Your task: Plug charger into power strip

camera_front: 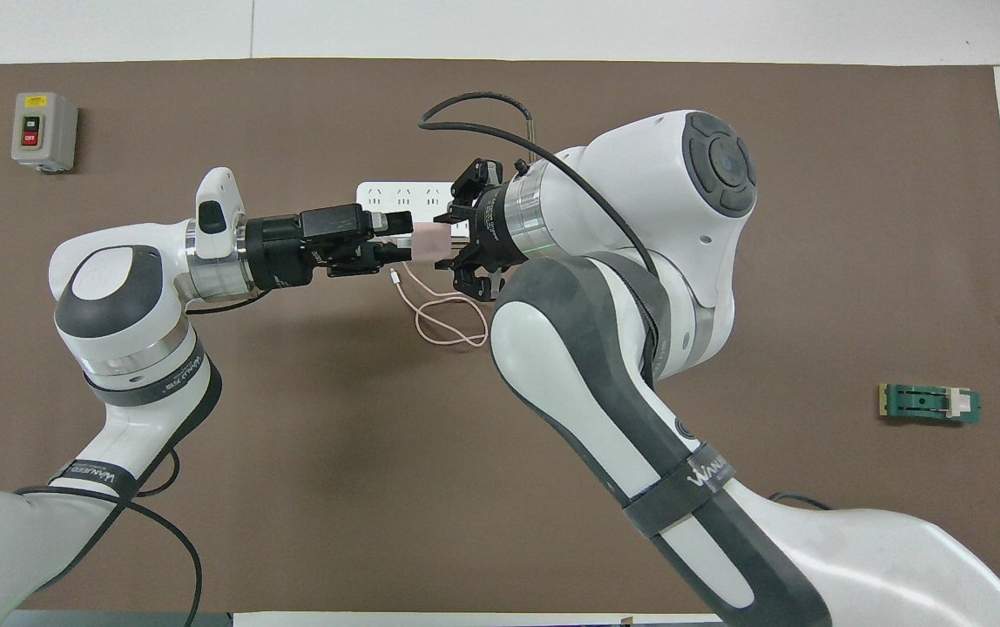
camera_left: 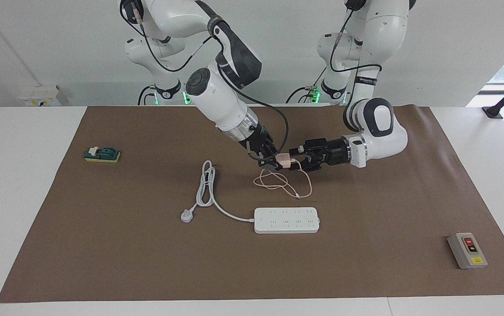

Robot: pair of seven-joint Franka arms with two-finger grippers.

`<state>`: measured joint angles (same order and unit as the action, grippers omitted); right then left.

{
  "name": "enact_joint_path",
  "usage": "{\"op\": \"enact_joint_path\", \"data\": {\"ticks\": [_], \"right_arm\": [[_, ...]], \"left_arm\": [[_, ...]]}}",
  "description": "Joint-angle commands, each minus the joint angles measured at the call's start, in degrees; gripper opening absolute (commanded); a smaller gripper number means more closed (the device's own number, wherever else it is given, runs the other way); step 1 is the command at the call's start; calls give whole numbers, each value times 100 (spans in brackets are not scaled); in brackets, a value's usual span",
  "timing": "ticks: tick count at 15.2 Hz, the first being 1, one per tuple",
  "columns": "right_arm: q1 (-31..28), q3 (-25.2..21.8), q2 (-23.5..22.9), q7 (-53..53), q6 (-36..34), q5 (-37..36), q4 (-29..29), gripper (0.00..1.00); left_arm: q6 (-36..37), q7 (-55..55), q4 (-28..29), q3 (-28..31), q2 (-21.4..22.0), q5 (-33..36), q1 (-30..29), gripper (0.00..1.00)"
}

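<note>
Gripping the charger above the worktop, the right end effector met the left end effector, spread wide around it.

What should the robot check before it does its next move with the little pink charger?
1. Right pincer shut on the charger, held up over the mat: ok.
2. Left pincer open and right at the charger, ready to take it: ok.
3. Left pincer's fingers on both sides of the charger: cannot tell.
4. Pink cable hanging loose, its loops on the mat, not snagged on either arm: ok.
5. Power strip lying flat, sockets up, nothing on it: ok.
6. Charger's prongs pointing toward the sockets: cannot tell.
</note>
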<state>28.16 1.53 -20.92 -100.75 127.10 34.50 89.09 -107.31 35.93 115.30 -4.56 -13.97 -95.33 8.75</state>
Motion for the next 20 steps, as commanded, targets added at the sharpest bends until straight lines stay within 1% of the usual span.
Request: {"op": "enact_joint_path", "data": {"ticks": [1, 6, 8, 9, 10, 12, 13, 17, 20], "right_arm": [[14, 5, 0, -164, 96, -127, 21, 0], [14, 5, 0, -164, 96, -127, 21, 0], [6, 5, 0, -164, 96, -127, 21, 0], [6, 5, 0, -164, 96, -127, 21, 0], [6, 5, 0, -164, 96, -127, 21, 0], [6, 5, 0, -164, 96, -119, 21, 0], [6, 5, 0, -164, 104, -119, 21, 0], [6, 5, 0, -164, 104, -119, 21, 0], [6, 5, 0, -164, 105, -110, 21, 0]], "left_arm": [[-150, 133, 98, 52, 97, -153, 101, 100], [-272, 353, 98, 43, 61, -153, 215, 100], [-273, 370, 98, 43, 61, -161, 224, 97], [-281, 405, 98, 43, 61, -161, 259, 91], [-281, 484, 98, 43, 61, -161, 277, 88], [-229, 511, 98, 52, 70, -153, 277, 84], [-194, 520, 98, 52, 70, -153, 268, 78], [-124, 546, 116, 52, 79, -144, 224, 69], [-36, 546, 124, 69, 79, -135, 206, 45]]}}
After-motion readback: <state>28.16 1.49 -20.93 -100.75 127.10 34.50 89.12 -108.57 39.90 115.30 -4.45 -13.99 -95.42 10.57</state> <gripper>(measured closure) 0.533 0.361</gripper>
